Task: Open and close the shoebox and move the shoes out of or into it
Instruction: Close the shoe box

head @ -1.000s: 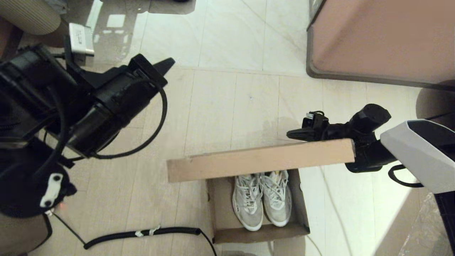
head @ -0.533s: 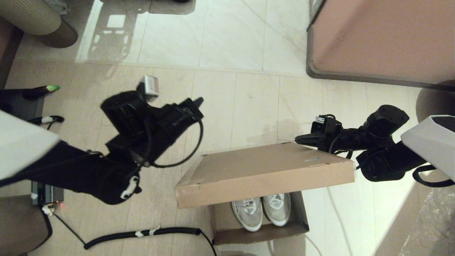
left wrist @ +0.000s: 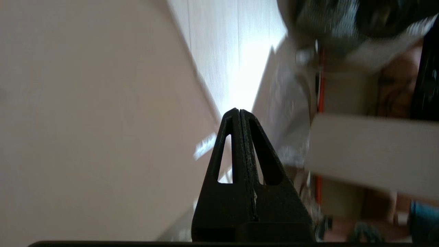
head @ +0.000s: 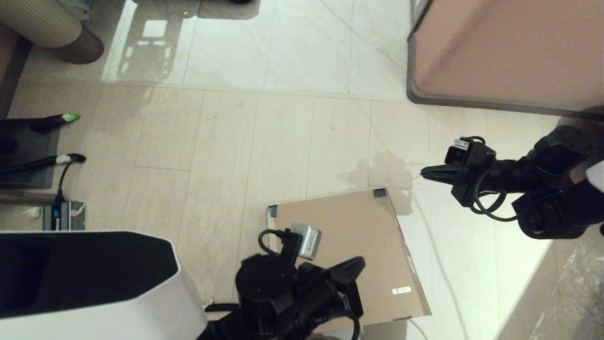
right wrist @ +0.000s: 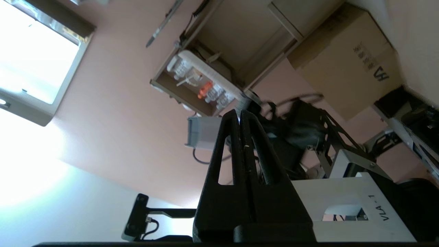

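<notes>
The brown cardboard shoebox point(head: 349, 236) lies on the floor with its flip lid down flat, dark tape at the far corners and a small white label near its right front. The shoes are hidden inside it. My left gripper point(head: 359, 262) is shut and empty, well above the near part of the lid; in the left wrist view its tips point(left wrist: 238, 110) point along the lid point(left wrist: 85, 120). My right gripper point(head: 423, 173) is shut and empty, held in the air to the right of the box, beyond its far right corner, pointing left.
A large pinkish-brown panel with a grey rim point(head: 500, 52) stands at the back right. A black mat with cables point(head: 28, 151) and a small power unit point(head: 63, 216) lie at the left. A black coiled cable point(head: 219, 307) runs near the box's left front.
The lid has swung from upright down to flat, covering the shoes. My left arm dropped from high left to well above the lid's near part. My right gripper pulled away rightward, off the lid.
</notes>
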Motion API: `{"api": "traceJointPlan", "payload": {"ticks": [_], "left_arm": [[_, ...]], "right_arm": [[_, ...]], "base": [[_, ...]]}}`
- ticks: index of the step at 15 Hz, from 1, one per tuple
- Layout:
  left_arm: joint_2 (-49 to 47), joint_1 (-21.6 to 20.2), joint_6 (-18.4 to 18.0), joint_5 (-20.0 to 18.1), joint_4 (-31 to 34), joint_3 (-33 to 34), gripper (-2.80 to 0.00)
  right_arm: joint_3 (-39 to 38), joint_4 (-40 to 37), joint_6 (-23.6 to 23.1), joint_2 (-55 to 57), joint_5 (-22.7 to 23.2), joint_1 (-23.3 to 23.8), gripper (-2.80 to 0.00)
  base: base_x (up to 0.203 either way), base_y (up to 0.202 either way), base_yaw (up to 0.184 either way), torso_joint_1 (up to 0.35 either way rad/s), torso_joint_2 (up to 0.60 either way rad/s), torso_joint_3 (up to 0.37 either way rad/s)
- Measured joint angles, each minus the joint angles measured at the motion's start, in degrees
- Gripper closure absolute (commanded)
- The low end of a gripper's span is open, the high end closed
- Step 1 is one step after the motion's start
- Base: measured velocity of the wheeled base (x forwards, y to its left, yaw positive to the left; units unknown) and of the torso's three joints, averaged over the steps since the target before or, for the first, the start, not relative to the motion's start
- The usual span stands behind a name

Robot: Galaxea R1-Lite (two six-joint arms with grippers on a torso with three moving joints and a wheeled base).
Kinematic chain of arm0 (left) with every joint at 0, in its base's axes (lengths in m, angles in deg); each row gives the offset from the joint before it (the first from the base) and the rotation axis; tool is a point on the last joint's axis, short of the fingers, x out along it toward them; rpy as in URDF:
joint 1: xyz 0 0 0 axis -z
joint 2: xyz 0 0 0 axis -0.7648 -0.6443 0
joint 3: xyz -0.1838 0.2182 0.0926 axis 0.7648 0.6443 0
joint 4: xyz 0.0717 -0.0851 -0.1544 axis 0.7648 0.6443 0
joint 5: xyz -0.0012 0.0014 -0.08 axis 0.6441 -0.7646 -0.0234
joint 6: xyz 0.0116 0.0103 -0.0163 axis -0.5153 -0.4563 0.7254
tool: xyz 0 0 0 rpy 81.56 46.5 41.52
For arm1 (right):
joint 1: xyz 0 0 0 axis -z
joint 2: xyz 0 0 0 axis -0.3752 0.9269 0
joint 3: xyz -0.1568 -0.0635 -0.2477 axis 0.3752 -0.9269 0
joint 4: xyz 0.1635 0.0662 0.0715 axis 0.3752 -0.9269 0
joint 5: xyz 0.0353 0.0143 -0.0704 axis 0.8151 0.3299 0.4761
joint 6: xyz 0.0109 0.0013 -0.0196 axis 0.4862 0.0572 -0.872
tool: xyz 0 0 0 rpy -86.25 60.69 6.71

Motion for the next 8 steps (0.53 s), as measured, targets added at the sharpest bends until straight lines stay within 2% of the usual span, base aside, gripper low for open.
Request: {"api": "traceJointPlan", "payload": {"ticks": [2,5,7,8], "left_arm": [[1.8,1.6,-0.7,3.4,-1.1,3.5,0.0],[8.8,0.5,-1.4,10.7,-1.3,10.6,0.0],[16.1,-3.2,-1.7,15.0,-1.3,19.5,0.0],[20.3,-6.8,-2.2,16.5,-1.2,24.0,0.0]], "right_arm": [[-3.0,0.0,-1.0,-4.3,0.0,0.8,0.0],[-9.5,0.0,-6.6,-13.2,0.0,3.9,0.0],[-15.6,0.0,-9.1,-21.2,0.0,6.8,0.0],[-19.4,0.0,-9.8,-25.8,0.0,8.6,0.0]], "base": [[0.0,0.0,0.0,0.0,0.0,0.0],[0.0,0.0,0.0,0.0,0.0,0.0],[0.0,0.0,0.0,0.0,0.0,0.0],[0.0,0.0,0.0,0.0,0.0,0.0]]}}
